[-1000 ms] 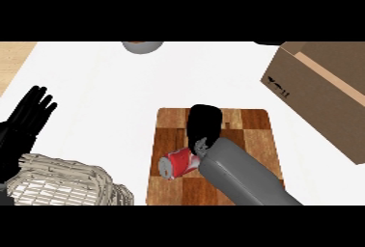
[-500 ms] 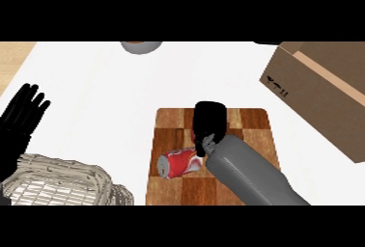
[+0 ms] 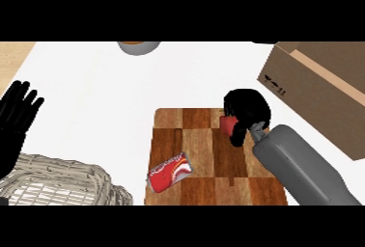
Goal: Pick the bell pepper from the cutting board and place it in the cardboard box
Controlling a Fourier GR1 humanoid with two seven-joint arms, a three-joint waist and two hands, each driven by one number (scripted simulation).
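Right hand (image 3: 246,108) curls round bell pepper (image 3: 228,125).

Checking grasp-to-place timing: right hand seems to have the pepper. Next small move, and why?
Probably lift and carry toward the cardboard box at the view's right. The right hand is curled round the red bell pepper, low over the cutting board, and the box stands off the board. A red can lies on the board, out of that path.

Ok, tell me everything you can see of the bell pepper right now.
Only a small red patch of the bell pepper shows, below the curled fingers of the right hand, which hides the rest. It sits over the upper right part of the wooden cutting board; whether it touches the board cannot be told.
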